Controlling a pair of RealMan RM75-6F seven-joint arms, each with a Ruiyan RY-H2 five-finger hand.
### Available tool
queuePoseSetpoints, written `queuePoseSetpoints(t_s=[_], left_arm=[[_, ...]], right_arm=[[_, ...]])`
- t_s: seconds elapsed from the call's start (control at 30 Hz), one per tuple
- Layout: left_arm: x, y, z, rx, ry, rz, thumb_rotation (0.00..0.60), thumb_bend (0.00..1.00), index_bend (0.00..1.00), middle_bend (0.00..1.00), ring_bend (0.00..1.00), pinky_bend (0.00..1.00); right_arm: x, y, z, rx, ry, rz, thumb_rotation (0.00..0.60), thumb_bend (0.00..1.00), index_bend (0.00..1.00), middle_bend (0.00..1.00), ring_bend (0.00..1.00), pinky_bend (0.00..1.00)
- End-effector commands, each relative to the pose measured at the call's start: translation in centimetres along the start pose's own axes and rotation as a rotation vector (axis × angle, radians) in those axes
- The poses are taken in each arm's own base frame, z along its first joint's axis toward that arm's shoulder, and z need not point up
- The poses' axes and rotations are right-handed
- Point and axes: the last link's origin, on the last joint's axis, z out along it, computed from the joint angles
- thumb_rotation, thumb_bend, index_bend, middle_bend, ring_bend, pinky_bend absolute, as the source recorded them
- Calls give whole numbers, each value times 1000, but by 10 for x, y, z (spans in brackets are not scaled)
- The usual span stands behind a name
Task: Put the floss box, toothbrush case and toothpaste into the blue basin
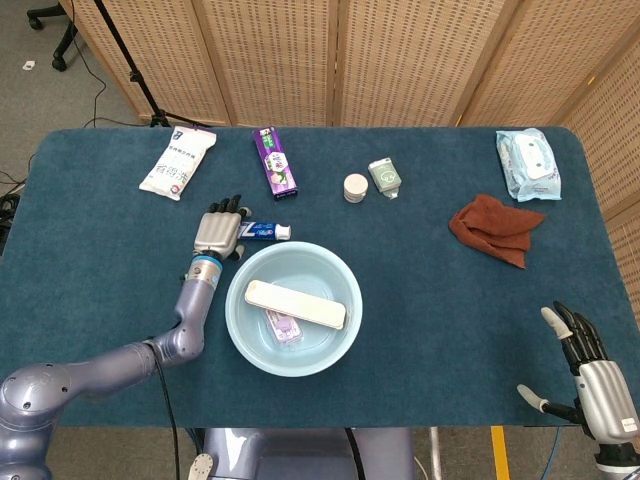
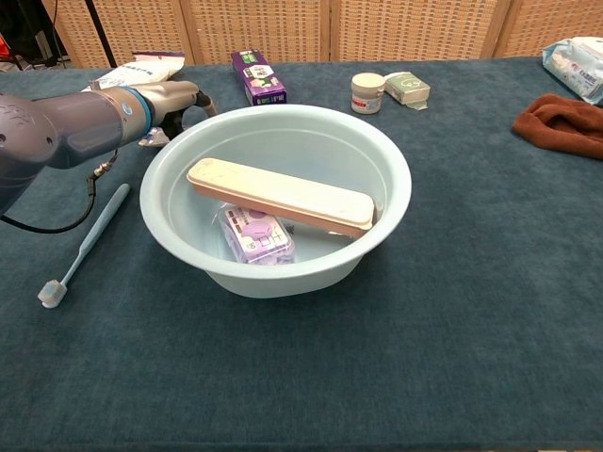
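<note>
Left hand (image 1: 219,232) covers toothpaste (image 1: 262,232); cap end points right.

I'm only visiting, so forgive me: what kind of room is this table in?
Probably a lab or test room, not a home: folding wicker screens wall off the blue-covered table, with a stand's legs and cable on bare floor.

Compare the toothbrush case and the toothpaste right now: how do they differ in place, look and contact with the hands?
The toothbrush case is a cream oblong lying inside the blue basin, partly over the purple floss box; the toothpaste is a blue and white tube on the table behind the basin. No hand is near the case, while the left hand is over the tube's end; whether it grips is unclear. The right hand is open, far off. Both lie flat.
</note>
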Motion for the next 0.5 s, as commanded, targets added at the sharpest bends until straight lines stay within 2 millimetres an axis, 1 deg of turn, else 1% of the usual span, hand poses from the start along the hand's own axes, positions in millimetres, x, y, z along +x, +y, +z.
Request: queuePoseSetpoints(t_s=[0.03, 0.1, 0.17, 0.33, 0.43, 0.5], left_arm=[[-2, 2, 0, -3, 11, 0, 600, 378, 311, 0, 0, 165], [-2, 2, 0, -4, 17, 3, 600, 388, 354, 3, 12, 194], [-3, 2, 0, -6, 19, 3, 600, 398, 402, 27, 43, 224], [-1, 5, -1, -6, 48, 5, 600, 438, 595, 172, 163, 314], [-2, 6, -2, -5, 79, 17, 600, 462, 659, 257, 232, 366], [-2, 7, -2, -6, 100, 23, 600, 473, 691, 290, 257, 386]], right_arm=[[0, 0, 0, 2, 1, -1, 600, 105, 0, 0, 0, 0], [0, 0, 0, 3, 1, -1, 600, 105, 0, 0, 0, 0], [0, -1, 0, 3, 1, 1, 600, 105, 0, 0, 0, 0], [-1, -1, -1, 5, -3, 1, 600, 105, 0, 0, 0, 0], [-1, -1, -1, 5, -4, 2, 600, 105, 0, 0, 0, 0], [-2, -1, -1, 6, -5, 2, 600, 105, 0, 0, 0, 0]])
